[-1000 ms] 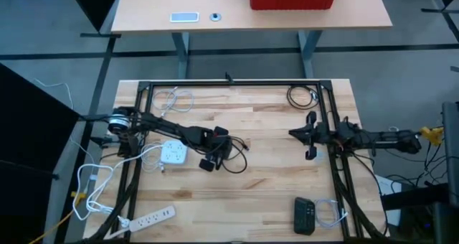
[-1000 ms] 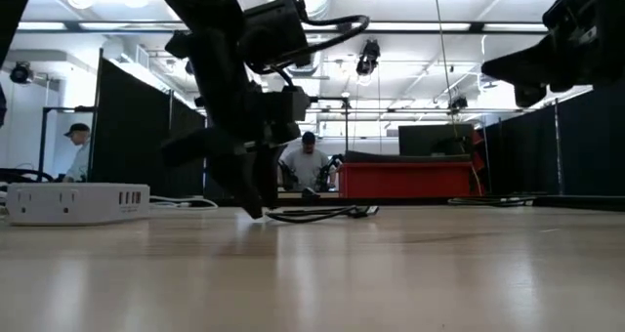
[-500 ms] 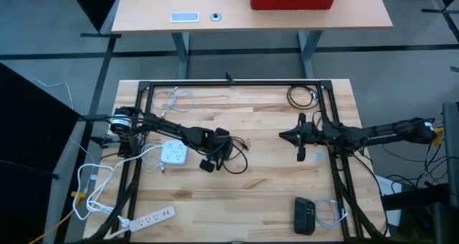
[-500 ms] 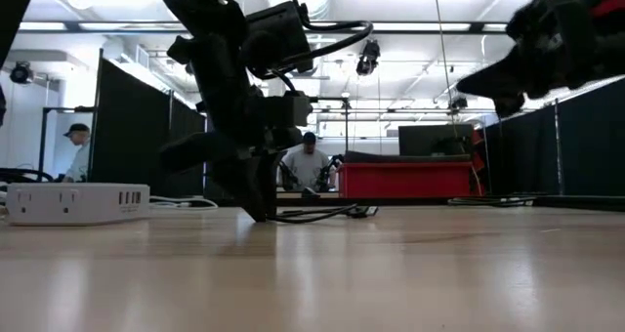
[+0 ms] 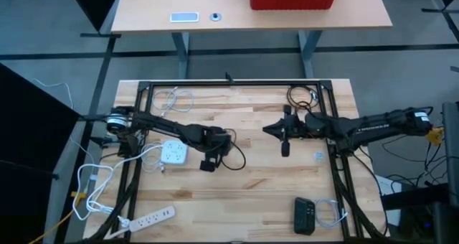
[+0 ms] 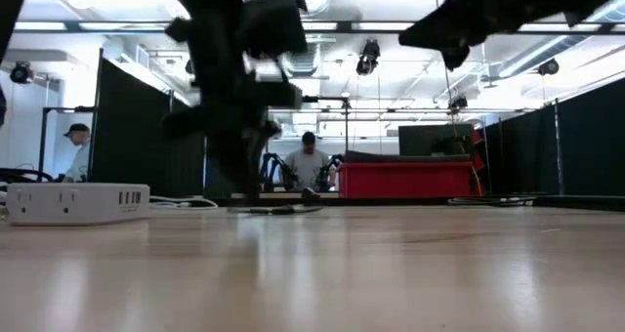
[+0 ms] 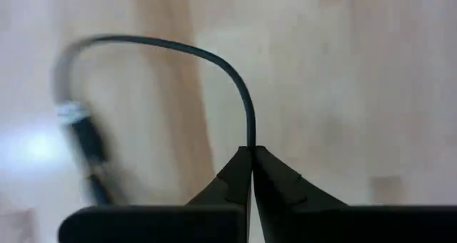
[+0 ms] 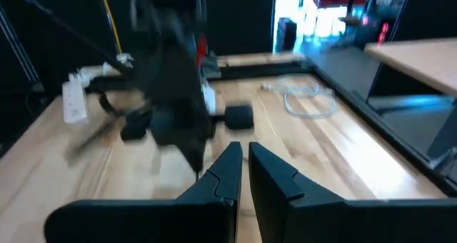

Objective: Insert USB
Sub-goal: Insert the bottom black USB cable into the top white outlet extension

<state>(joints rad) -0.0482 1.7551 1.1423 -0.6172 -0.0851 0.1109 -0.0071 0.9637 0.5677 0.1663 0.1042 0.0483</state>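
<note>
The left gripper [image 7: 250, 151], fingers clamped on the black USB cable [image 7: 214, 61] mid-counter, should next carry its plug to the white charging hub [image 5: 173, 153] nearer the left edge, while the right gripper [image 5: 285, 131], fingers nearly together, approaches

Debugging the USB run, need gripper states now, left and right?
Left gripper: shut on the thin black cable, low over the wooden table.
Right gripper: shut, holding nothing, raised mid-table.
</note>
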